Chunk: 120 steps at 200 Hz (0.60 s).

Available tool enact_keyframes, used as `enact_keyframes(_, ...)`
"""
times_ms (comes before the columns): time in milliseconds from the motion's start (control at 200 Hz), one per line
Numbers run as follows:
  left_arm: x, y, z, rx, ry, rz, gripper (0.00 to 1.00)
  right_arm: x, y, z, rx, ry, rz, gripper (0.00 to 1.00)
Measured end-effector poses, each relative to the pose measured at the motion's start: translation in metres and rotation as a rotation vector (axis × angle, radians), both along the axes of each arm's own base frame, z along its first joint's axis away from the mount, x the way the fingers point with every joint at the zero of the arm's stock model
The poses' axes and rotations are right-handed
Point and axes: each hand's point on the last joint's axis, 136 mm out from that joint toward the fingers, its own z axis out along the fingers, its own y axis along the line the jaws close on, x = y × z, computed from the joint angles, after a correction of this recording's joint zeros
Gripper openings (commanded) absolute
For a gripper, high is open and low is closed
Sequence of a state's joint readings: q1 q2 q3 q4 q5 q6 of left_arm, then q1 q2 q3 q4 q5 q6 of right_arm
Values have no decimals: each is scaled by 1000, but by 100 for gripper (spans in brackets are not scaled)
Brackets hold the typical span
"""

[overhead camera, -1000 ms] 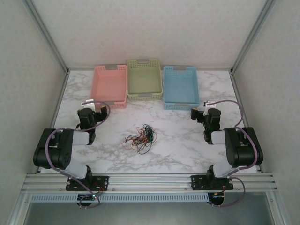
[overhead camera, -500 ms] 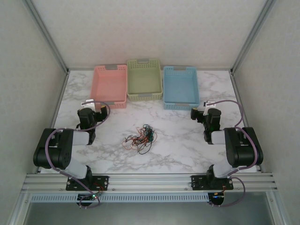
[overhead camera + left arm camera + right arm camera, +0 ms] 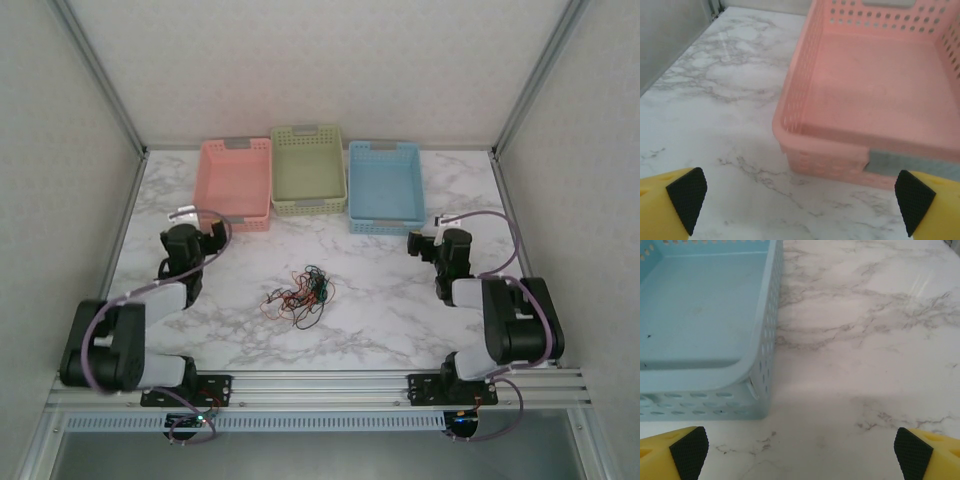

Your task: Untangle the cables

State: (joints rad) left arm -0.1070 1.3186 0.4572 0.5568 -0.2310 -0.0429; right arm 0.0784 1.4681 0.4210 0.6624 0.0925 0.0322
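Now left arm's elbow sits lower & nearer the front edge than a sec ago; left gripper (image 3: 799,200) front-left of green basket (image 3: 308,205), right gripper (image 3: 801,445) front-right, both w/ fingers wide apart, empty. Cables (image 3: 300,294) unmoved, tangled well in front of it; untangling not begun.

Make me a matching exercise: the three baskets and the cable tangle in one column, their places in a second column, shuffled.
1. pink basket
2. green basket
3. blue basket
4. cables

A. middle of the far row
B. lying loose, in front of the row
C. right end of the far row
D. left end of the far row

Pairs: 1-D, 2-A, 3-C, 4-B
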Motion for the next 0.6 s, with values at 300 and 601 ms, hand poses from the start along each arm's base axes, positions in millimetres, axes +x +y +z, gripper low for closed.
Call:
enact_keyframes(300, -25, 1, 98, -334, -134, 98, 100, -29, -8, 157, 196, -284, -115, 99)
enact_keyframes(601, -71, -65, 74, -604, 168, -103, 98, -69, 18, 119, 597, 12, -184, 79)
